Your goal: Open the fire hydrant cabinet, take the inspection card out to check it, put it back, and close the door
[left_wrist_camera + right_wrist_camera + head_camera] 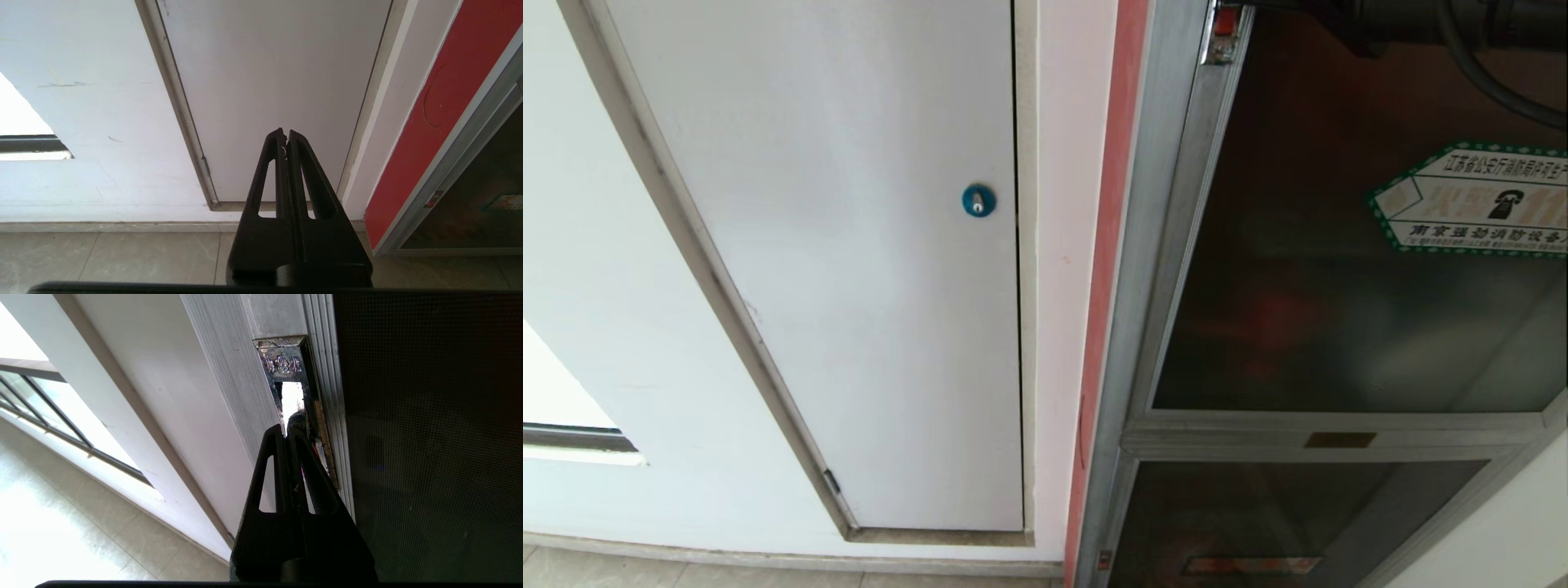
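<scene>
Door (1356, 269) of the fire hydrant cabinet (1131, 327) is seen shut, its tinted glass flush in the silver frame, and it is addressed by the right gripper (287, 430), whose fingers are pressed together with nothing between them. The closed tips are set against the recessed latch (292, 396) in the door's aluminium edge, probably so that the narrow point can be pushed into the slot and the catch released. Outward from there, the ribbed frame and the dark glass are met on one side and the pale wall on the other. That contact is given only by the right wrist view; from the head view just a small red latch piece (1222, 23) at the top of the door and the green-bordered hexagonal sticker (1474, 200) are offered. The left gripper (286, 134), also closed and empty, is parked low before the white panel door (278, 81). The inspection card is nowhere visible, presumably behind the glass.
</scene>
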Available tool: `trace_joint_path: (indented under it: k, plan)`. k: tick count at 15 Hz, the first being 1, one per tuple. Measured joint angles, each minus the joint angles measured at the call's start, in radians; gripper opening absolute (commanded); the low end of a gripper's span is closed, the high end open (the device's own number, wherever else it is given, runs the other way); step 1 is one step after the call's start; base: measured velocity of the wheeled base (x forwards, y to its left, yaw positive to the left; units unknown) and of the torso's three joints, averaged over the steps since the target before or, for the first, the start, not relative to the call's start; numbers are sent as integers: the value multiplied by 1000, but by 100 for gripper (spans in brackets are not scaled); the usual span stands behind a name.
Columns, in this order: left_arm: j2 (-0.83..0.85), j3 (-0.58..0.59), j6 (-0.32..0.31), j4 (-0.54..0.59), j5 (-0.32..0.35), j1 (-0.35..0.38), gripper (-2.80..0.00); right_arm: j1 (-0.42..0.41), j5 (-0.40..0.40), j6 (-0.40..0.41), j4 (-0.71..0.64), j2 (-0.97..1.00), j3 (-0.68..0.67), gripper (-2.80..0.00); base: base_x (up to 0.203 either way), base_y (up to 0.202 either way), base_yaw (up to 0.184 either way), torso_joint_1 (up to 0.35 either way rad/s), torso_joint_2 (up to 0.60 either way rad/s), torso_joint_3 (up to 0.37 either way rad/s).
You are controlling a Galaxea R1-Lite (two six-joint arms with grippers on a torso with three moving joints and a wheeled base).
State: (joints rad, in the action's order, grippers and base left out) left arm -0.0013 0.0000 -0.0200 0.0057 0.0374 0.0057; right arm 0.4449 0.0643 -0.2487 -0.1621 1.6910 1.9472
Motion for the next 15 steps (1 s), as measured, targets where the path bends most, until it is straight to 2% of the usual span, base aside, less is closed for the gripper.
trace_joint_path:
  k: [15]
  plan:
    - [0, 0, 0, -1, 0, 0, -280, -32, 2, 4, 17, 23, 10, -280, 0, 0, 0, 0, 0, 0]
